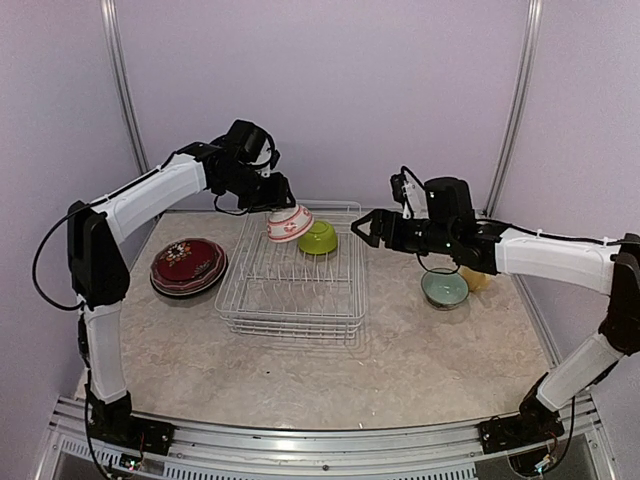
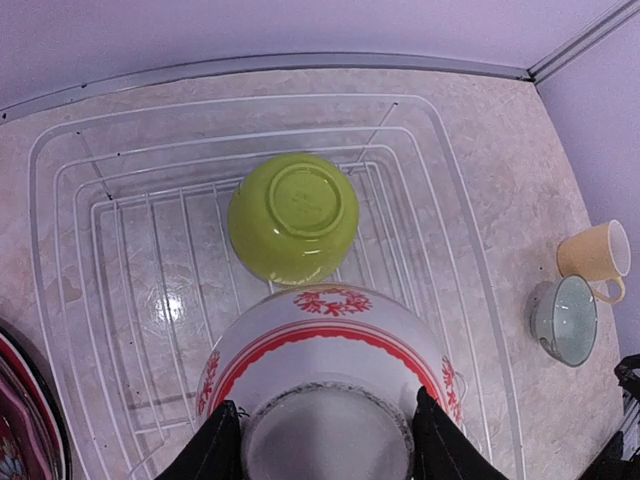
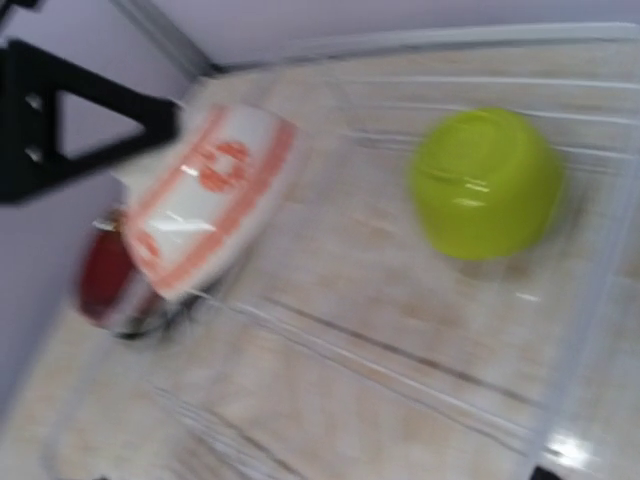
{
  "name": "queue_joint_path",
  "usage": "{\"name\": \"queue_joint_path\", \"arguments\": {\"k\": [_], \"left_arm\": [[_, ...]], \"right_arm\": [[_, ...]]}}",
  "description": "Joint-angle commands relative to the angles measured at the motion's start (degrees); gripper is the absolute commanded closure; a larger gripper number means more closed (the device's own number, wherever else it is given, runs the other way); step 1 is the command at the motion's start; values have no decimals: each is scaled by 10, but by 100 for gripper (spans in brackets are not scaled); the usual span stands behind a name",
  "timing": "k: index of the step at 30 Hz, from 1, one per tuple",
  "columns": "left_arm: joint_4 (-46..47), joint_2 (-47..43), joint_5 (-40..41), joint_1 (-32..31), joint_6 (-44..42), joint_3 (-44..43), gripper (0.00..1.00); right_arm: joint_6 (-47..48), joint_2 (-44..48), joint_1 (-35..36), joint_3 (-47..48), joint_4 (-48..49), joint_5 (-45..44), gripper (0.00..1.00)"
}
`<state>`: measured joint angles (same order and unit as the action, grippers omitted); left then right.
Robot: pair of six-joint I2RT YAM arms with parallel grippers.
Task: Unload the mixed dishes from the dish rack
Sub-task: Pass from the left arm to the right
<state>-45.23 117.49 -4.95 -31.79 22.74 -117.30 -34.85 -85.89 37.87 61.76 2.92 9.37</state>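
The left gripper (image 2: 328, 442) is clamped on the white-and-red bowl (image 2: 330, 365), its two black fingers (image 2: 215, 448) pressing either side of the bowl's round foot at the bottom of the left wrist view. In the top view this bowl (image 1: 290, 223) hangs tilted in the air, over the upper left corner of the dish rack (image 1: 290, 316).

Just right of it, a lime green bowl (image 1: 318, 238) sits upside down inside the rack, near its far edge.

The right gripper (image 1: 362, 229) hovers right of the rack's upper right corner, its fingers spread with nothing between them.

On the surface (image 1: 420, 360), a stack of dark red plates (image 1: 188, 265) lies left of the rack. A pale green bowl (image 1: 444, 288) and a pale yellow mug (image 1: 478, 279) stand side by side at the right, below the right arm.
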Motion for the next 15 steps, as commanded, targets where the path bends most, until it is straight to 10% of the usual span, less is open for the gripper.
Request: {"name": "queue_joint_path", "arguments": {"k": [1,15], "left_arm": [[99,-73,-38,-15,20,53,75],[254,-141,-92,-46,6,173,77]], "right_arm": [[-87,-35,-1,0,144,103,12],[-380,-200,-35,-22,581,308,15]]}}
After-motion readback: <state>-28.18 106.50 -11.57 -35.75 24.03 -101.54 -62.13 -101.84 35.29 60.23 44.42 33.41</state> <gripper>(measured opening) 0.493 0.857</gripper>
